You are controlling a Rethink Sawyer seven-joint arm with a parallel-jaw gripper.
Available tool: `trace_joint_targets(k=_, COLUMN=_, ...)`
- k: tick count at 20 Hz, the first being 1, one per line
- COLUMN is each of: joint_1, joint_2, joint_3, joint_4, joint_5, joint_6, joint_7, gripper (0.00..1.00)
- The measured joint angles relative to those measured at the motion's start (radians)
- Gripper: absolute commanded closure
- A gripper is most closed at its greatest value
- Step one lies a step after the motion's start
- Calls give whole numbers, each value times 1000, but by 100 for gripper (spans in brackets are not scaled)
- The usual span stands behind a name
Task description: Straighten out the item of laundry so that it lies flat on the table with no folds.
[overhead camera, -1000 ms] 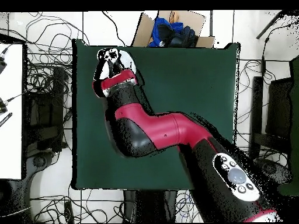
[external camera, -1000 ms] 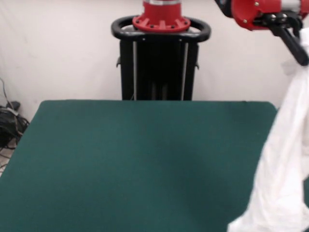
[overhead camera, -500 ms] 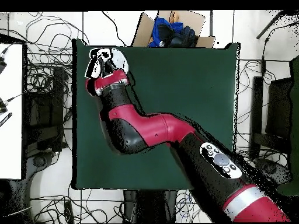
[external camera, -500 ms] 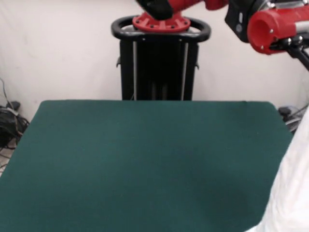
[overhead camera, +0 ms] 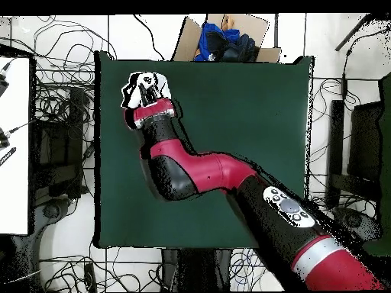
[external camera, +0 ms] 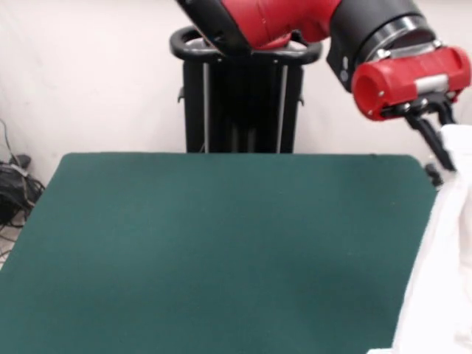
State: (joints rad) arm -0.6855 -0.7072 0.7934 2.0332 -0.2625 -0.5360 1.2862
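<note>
The white T-shirt (external camera: 442,273) hangs bunched from my gripper (external camera: 445,156) at the right edge of the front view, over the right side of the dark green table (external camera: 221,243). Only plain white cloth shows, with no print. Its lower part runs out of the picture. The gripper is shut on the shirt's top, held well above the tabletop. In the overhead view the gripper (overhead camera: 150,93) is near the table's (overhead camera: 244,137) upper left corner, with the shirt (overhead camera: 137,88) as a small white bunch beneath it.
The black pedestal (external camera: 243,96) stands behind the table's far edge. My red and black arm (overhead camera: 198,172) crosses the table's left half in the overhead view. A cardboard box with blue cloth (overhead camera: 225,42) lies beyond the top edge. Cables (external camera: 15,184) lie on the floor.
The gripper, with the shirt, swung out towards the table's side edge, then came a little back and lower. The shirt hangs further off to the side than a second ago.
</note>
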Motion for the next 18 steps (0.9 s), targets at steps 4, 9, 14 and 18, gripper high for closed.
trace_joint_targets(k=4, joint_1=0, joint_2=9, joint_3=-22, joint_4=0, joint_5=0, joint_6=0, joint_7=0, gripper=100)
trace_joint_targets(k=9, joint_1=-8, joint_2=18, joint_3=-44, joint_4=0, joint_5=-9, joint_6=0, joint_7=0, gripper=100)
trace_joint_targets(k=14, joint_1=-32, joint_2=22, joint_3=-44, joint_4=0, joint_5=-40, joint_6=0, joint_7=0, gripper=100)
trace_joint_targets(k=18, joint_1=-69, joint_2=23, joint_3=-44, joint_4=0, joint_5=-77, joint_6=2, joint_7=0, gripper=100)
